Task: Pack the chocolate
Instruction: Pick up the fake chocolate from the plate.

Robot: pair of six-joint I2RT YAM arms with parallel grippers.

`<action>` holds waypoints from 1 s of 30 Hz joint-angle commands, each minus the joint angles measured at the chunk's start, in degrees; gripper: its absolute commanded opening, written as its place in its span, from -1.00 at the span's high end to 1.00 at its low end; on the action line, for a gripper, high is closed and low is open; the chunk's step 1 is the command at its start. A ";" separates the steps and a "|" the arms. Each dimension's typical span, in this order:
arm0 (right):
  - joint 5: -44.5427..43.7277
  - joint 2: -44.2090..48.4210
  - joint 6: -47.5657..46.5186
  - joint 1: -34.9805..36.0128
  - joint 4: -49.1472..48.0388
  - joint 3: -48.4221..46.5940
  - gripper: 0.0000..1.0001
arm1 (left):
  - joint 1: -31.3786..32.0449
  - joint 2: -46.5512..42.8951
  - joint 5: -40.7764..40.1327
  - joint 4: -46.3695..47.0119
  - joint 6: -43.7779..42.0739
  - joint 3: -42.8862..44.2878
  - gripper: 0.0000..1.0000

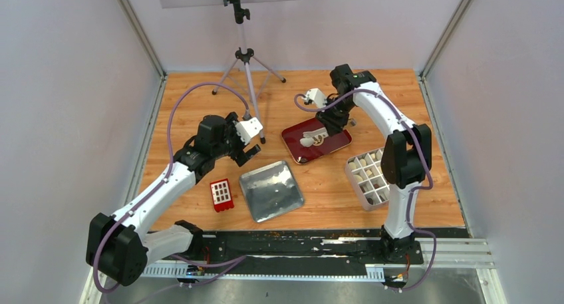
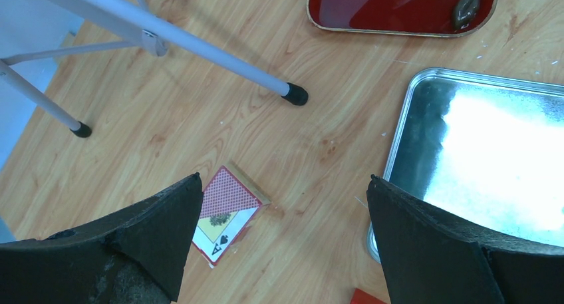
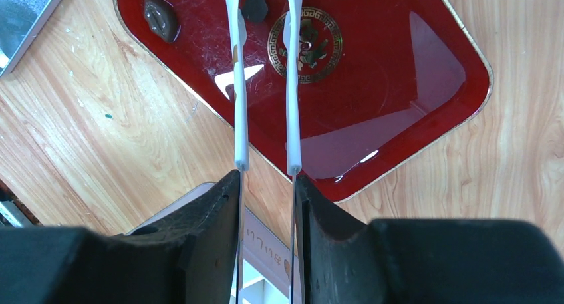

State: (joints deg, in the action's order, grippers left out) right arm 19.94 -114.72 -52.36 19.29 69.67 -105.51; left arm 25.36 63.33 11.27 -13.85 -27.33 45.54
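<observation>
My right gripper [image 3: 266, 181] is shut on a pair of white-sleeved tongs [image 3: 238, 84] that reach over the red tray [image 3: 412, 84]. A dark chocolate piece [image 3: 254, 6] lies between the two tong arms, and a brown piece [image 3: 161, 18] lies left of them. In the top view the right gripper [image 1: 330, 121] hangs over the red tray [image 1: 339, 143]. A white compartment box [image 1: 368, 177] holds several cream and brown chocolates. My left gripper [image 2: 284, 184] is open and empty above the table, left of the silver tray [image 2: 425, 118].
A playing-card pack [image 2: 226, 211] lies under the left gripper. A tripod [image 1: 246, 64] stands at the back; its feet [image 2: 294, 94] are near the left gripper. A red block with white squares [image 1: 221, 194] sits left of the silver tray [image 1: 271, 190].
</observation>
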 commanded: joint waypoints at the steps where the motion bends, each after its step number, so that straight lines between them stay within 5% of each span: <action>1: 0.53 -1.12 0.87 -0.44 0.52 -2.82 0.32 | -0.14 -0.87 0.86 1.94 0.20 -0.05 -1.00; 8: -0.77 -3.10 0.76 -0.49 2.97 -3.42 0.39 | -0.14 -0.64 1.13 2.37 0.22 -0.36 -1.00; 20: -1.69 -0.32 0.42 0.13 4.65 -7.46 0.86 | -0.17 -0.48 2.09 3.15 1.10 -0.79 -1.00; 30: -2.32 4.26 0.14 -0.62 10.30 -8.18 0.95 | -0.14 1.10 3.77 3.27 1.75 0.32 -1.00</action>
State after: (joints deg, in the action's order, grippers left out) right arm 17.98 -115.66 -52.14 19.07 75.81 -111.70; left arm 25.36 63.57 13.37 -12.47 -26.89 44.91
